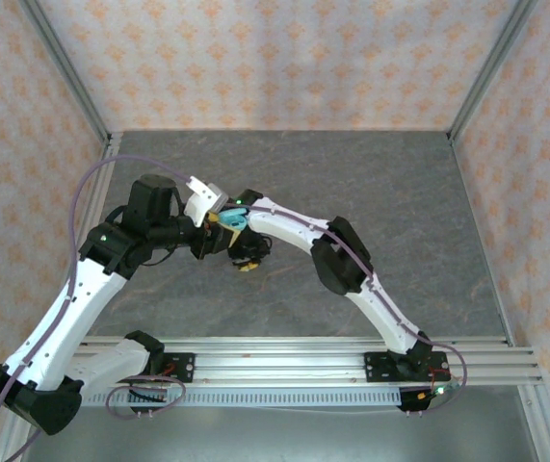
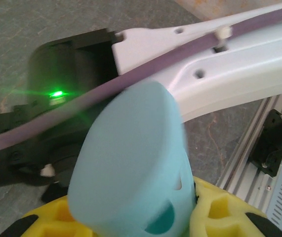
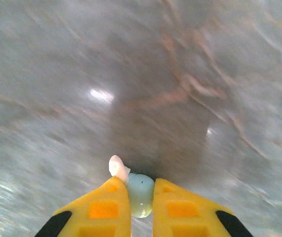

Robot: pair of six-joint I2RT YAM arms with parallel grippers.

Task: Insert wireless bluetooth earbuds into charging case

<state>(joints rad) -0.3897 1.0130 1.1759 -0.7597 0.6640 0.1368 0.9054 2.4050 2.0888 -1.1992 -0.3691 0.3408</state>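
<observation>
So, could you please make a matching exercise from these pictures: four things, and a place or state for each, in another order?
Things:
1. teal case
2. pale teal earbud
3. purple cable
4. green light

Places:
A. pinched in the right gripper
B. glowing on the black arm part
C. held in the left gripper
D. running along the white arm

Pairs: 1-C, 2-A, 3-D, 4-B

Pale teal earbud point(image 3: 141, 195), white-tipped, held; teal case point(image 2: 131, 163) tilted.
</observation>
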